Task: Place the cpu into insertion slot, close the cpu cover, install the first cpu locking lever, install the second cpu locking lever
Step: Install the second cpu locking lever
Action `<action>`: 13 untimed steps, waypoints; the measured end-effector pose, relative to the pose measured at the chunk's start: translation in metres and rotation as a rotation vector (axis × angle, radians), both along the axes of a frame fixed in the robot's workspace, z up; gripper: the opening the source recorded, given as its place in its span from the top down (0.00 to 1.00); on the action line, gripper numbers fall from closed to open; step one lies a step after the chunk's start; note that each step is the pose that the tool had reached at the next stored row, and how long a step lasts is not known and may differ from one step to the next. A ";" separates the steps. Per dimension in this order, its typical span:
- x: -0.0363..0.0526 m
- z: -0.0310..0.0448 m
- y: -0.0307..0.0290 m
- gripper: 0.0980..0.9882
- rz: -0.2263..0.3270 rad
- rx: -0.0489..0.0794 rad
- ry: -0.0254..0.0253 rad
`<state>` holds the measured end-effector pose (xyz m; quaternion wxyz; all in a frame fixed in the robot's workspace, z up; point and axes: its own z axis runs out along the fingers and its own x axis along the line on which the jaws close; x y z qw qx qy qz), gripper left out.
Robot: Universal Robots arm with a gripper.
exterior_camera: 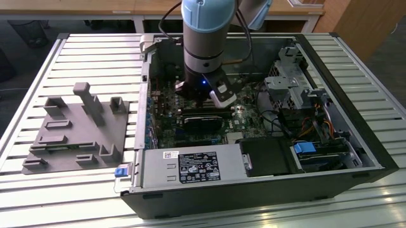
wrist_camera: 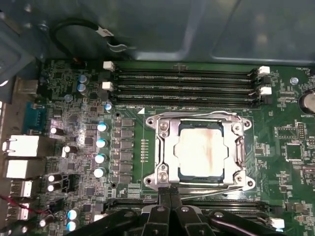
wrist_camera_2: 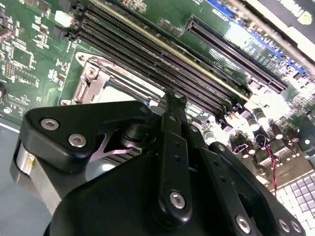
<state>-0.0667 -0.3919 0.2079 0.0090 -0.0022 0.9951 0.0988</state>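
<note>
slatted table [exterior_camera: 76, 190] | open computer case [exterior_camera: 266, 190] | cpu [wrist_camera: 201, 150] seated in insertion slot [wrist_camera: 165, 169], cpu cover [wrist_camera: 199, 117] down | hand [wrist_camera: 170, 194] pressed together, empty, at the socket edge

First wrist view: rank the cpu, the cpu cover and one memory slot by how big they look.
1. cpu cover, framing the chip.
2. cpu, inside its window.
3. memory slot: longest, but very narrow, so its rank is unsure.

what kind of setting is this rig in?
Probably a lab or workshop bench for PC assembly trials: an opened desktop computer case lies on a slatted metal table, a grey parts fixture sits beside it, and wooden desks stand behind.
</note>
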 end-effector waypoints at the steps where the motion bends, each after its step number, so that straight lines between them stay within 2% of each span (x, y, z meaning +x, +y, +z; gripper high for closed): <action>1: -0.0011 -0.0001 -0.0015 0.99 0.000 0.006 0.0000; 5: -0.0024 -0.0008 -0.0055 0.99 0.000 0.020 0.0000; 13: -0.0055 -0.0056 -0.0084 0.99 0.000 0.053 0.0000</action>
